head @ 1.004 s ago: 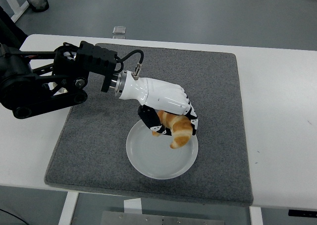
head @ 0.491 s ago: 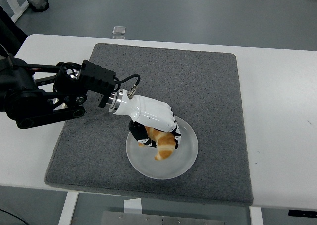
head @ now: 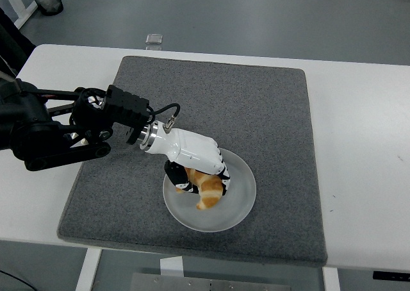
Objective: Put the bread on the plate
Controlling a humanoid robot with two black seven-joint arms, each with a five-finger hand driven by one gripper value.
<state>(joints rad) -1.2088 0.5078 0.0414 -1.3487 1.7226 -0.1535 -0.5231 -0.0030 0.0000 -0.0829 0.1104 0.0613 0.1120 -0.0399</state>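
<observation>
- My left hand (head: pixel 195 166) is clamped on the bread (head: pixel 208 189), holding it low over the white plate (head: pixel 240 201); its lower end looks to be touching the dish, though I can't be sure.
- I judge the carry finished; what's left is letting go and pulling clear.
- The plate, on the grey mat (head: pixel 256 105) on the worktop (head: pixel 359 143), contains nothing else.

Left hand (head: pixel 197 163), fingers curled downward

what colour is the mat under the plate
Dark grey mat, seen in the head view, beneath the white plate.
</observation>
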